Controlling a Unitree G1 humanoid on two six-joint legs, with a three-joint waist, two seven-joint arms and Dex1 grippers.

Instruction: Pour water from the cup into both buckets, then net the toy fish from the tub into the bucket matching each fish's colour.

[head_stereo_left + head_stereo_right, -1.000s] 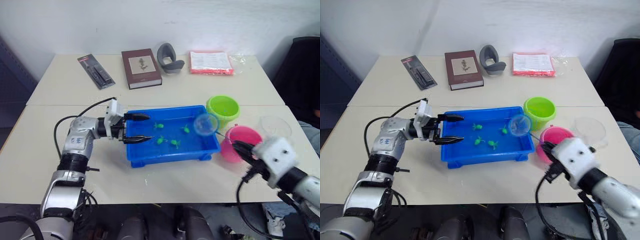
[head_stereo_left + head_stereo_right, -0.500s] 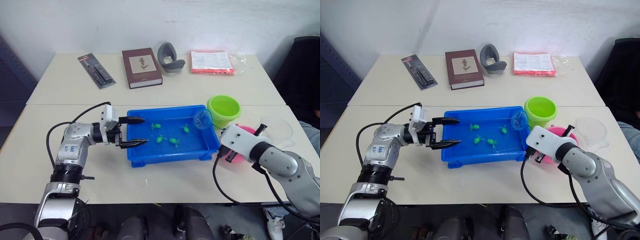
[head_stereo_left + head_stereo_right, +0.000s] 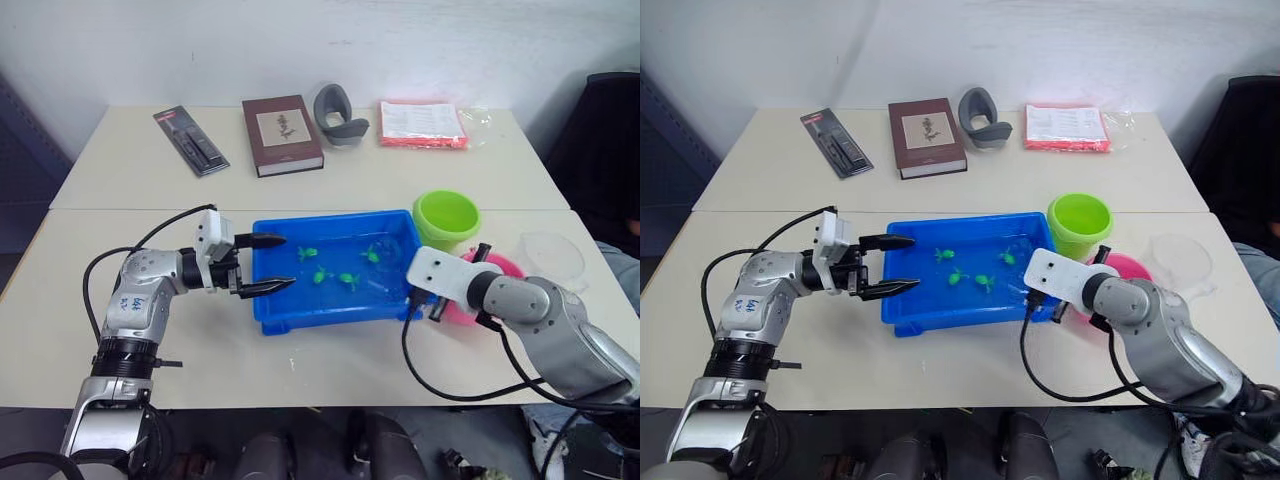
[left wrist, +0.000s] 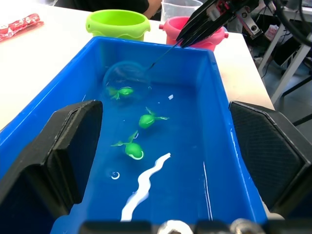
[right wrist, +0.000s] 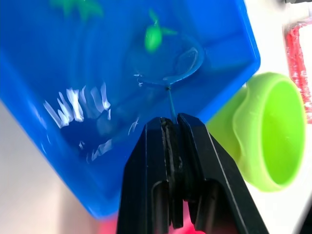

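Holding water and green fish (image 4: pixel 147 118), tub (image 3: pixel 330 312), right jaws pinching net (image 4: pixel 127 78), left jaws spread

blue tub (image 3: pixel 330 305), green fish (image 4: pixel 133 149), pink bucket (image 4: pixel 200 43)

A brown book (image 3: pixel 282 135) lies flat at the back of the pale worktop (image 3: pixel 130 185). Well to the book's left, a dark blister pack (image 3: pixel 192 141) lies at a slant. Just to the book's right sits a grey curved holder (image 3: pixel 338 114), and beyond that a flat red-edged packet (image 3: pixel 421 124) with crumpled clear plastic (image 3: pixel 478 122) at its far end
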